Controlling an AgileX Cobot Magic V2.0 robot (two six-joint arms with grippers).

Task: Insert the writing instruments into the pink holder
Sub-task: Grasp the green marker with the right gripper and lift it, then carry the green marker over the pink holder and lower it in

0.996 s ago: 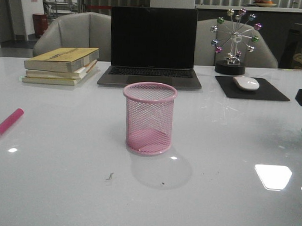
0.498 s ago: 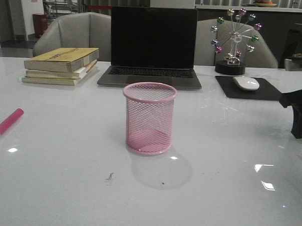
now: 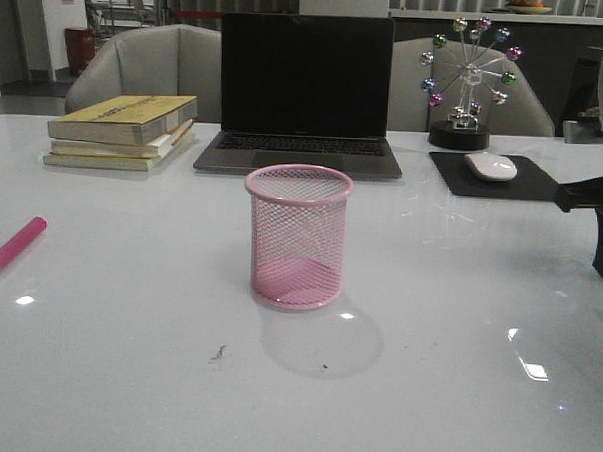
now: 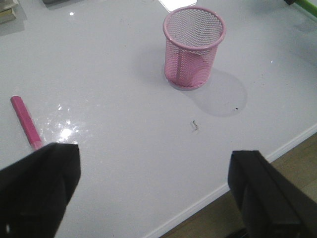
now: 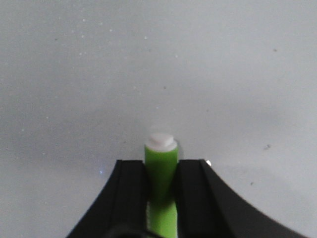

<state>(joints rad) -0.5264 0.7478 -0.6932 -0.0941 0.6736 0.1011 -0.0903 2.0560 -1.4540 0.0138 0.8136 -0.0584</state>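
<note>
White and glossy, the table (image 3: 125, 378) carries soft reflections of ceiling lights and a few dark specks near its front edge. A pink mesh cup (image 3: 297, 236) stands upright at its middle, empty as far as the mesh shows, casting a round shadow toward the camera. Behind it sit a dark-screened laptop (image 3: 304, 91), a stack of books (image 3: 123, 130) to the left, and to the right a black pad (image 3: 504, 178) with a white mouse (image 3: 491, 166) and a small ferris-wheel ornament (image 3: 468, 83) with coloured balls. Grey armchairs (image 3: 148, 64) stand beyond the table, with a dim room behind them.

A pink marker (image 3: 12, 245) lies flat at the far left edge, well apart from the cup. The left gripper (image 4: 153, 188) hangs above the table with its fingers (image 4: 37, 191) spread wide and nothing between them. The right gripper (image 5: 161, 171) is clamped on a green marker (image 5: 161, 168), whose pale end points at the bare surface; in the front view that arm shows only at the right edge, well apart from the cup.
</note>
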